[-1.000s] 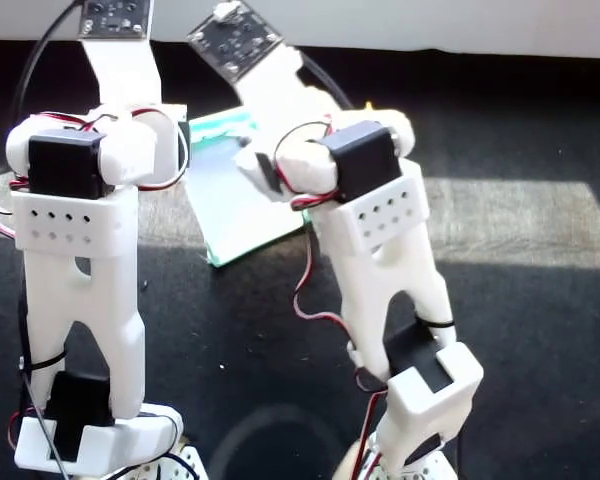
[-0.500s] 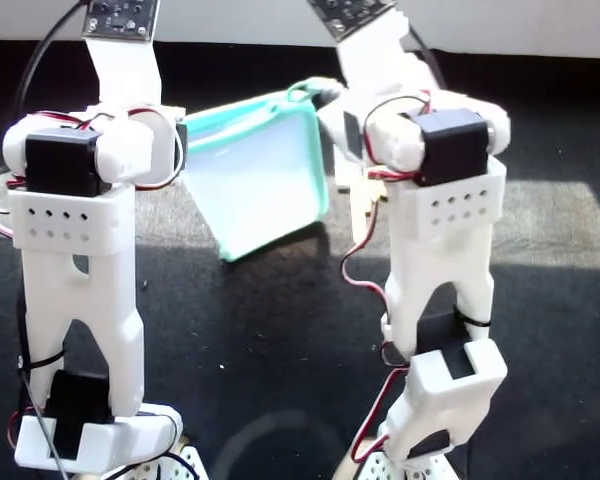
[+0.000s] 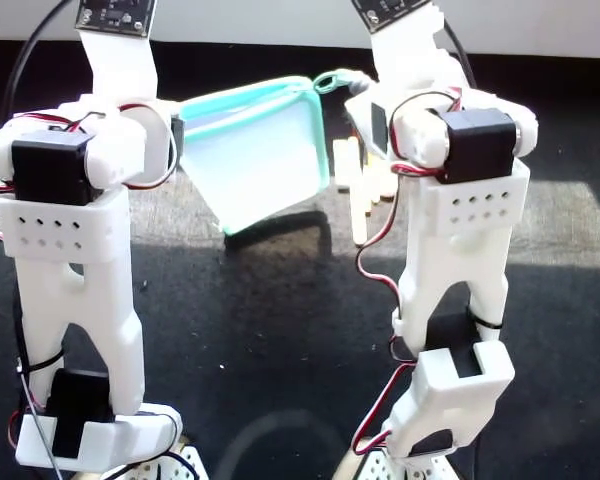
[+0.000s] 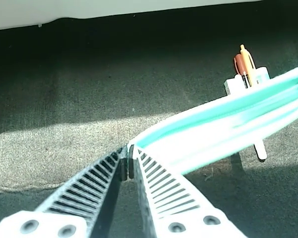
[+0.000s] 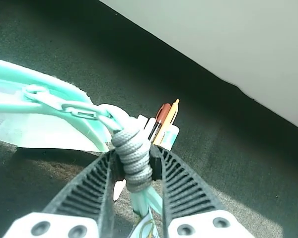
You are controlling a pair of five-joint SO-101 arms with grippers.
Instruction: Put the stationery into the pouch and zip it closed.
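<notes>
Jaws, left gripper (image 4: 127, 151): all but closed, pinching the thin teal edge at one top corner of the pouch (image 3: 255, 165).
Jaws, right gripper (image 5: 134, 153): a little apart, clamped on the grey zip-pull cord (image 5: 133, 159) at the pouch's other top corner.
Pouch: teal-rimmed with a pale front. It is stretched between the two grippers at the far middle of the scene and held above the table (image 3: 230, 330), with its lower edge tilted down toward the left. Its shadow lies on the table beneath it.
Zip: the pull sits at the right end of the top edge. Whether the zip is open or closed cannot be told.
Stationery (image 3: 365, 185): pale sticks lying on the sunlit strip of table, just right of the pouch and beside the right arm.
Pens (image 4: 246, 64): one brown and one orange, side by side among the stationery, outside the pouch.
Table: dark felt-like surface.
Wall (image 5: 238, 44): white, along the far edge.
</notes>
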